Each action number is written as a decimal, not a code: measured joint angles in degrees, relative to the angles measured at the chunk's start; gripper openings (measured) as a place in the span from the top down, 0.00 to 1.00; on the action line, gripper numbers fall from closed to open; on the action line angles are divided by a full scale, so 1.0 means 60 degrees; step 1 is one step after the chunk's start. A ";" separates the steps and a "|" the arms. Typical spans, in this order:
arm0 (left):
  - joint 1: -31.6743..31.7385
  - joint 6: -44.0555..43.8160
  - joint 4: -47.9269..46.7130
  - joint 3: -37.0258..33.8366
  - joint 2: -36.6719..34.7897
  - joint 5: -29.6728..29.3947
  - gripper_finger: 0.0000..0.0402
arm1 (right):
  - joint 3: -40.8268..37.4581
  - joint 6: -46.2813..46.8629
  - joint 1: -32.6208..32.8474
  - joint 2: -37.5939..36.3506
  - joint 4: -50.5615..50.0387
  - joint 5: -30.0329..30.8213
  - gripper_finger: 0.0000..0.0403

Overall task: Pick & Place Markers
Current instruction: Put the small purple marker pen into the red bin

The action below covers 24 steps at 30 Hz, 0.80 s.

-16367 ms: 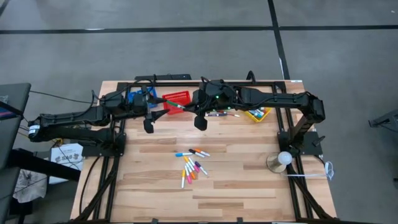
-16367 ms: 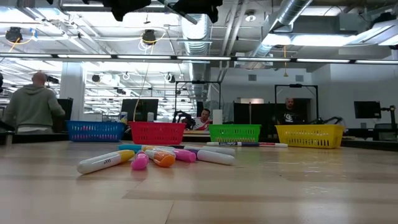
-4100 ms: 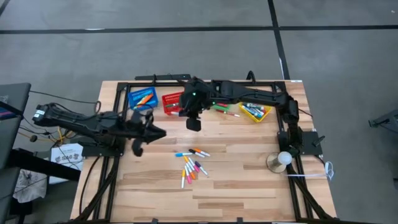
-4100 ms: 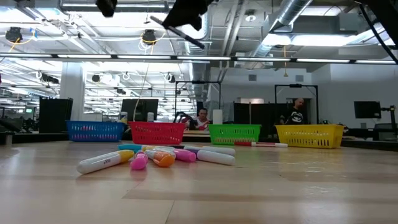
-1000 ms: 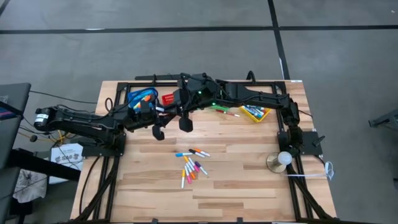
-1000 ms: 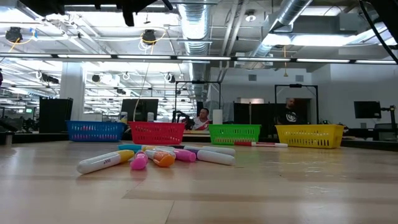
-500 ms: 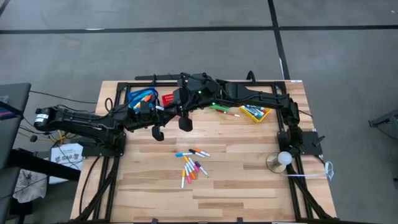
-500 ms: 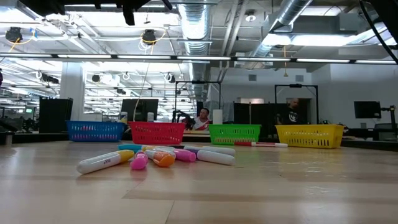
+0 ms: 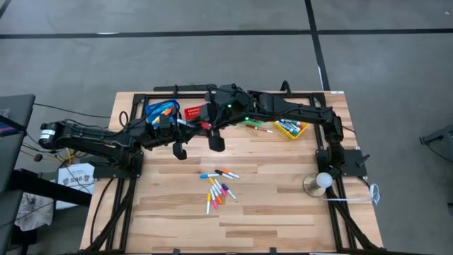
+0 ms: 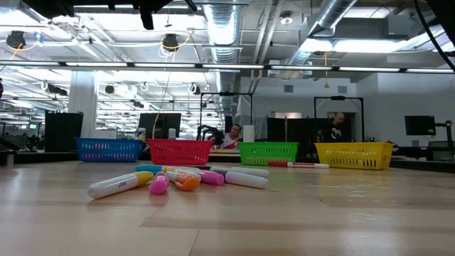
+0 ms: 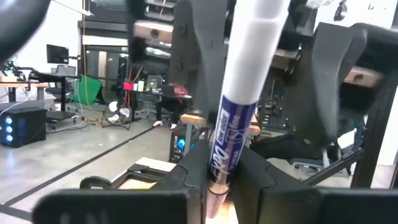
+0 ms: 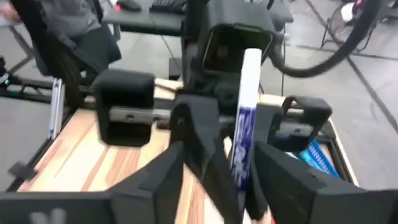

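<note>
The wooden tabletop (image 9: 283, 212) carried both dark arms, which met above its far edge in front of a row of small baskets. The left arm reached in from the left side, its left end effector (image 11: 214, 186) clamped on the lower end of a white marker with a blue label (image 11: 239, 118), which stood upright between the fingers. The right arm stretched across from the right, and the right end effector (image 12: 239, 180) faced the left one with its fingers spread to either side of that same marker, seen there standing between them without a firm pinch. Along the far edge stood the blue basket (image 9: 161, 111), the red basket (image 9: 195, 113), the green basket (image 10: 268, 152) and the yellow basket (image 9: 291, 129), with a single marker lying beside the yellow one. Nearer the middle of the tabletop lay the loose cluster of markers (image 9: 218, 185), fanned out and touching one another, well apart from both arms. A person (image 10: 231, 135) sat in the room beyond.
</note>
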 joint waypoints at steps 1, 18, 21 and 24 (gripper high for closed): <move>0.0002 -0.0002 0.0000 0.0000 0.0000 0.0001 0.90 | 0.0002 0.0000 0.0000 -0.0062 0.0048 0.0000 0.50; 0.0209 -0.0706 -0.1899 0.0000 -0.0025 -0.2812 0.89 | -0.0873 0.1423 -0.0978 -0.2241 -0.3849 0.0036 0.48; 0.0587 -0.0819 -0.2711 0.0000 -0.0025 -0.2985 0.88 | -0.1841 0.1915 -0.1089 -0.2674 -0.3790 0.0041 0.48; 0.1179 -0.1192 -0.3342 0.0000 -0.0025 -0.3000 0.88 | -0.3125 0.2368 -0.1089 -0.3128 -0.3415 0.0208 0.48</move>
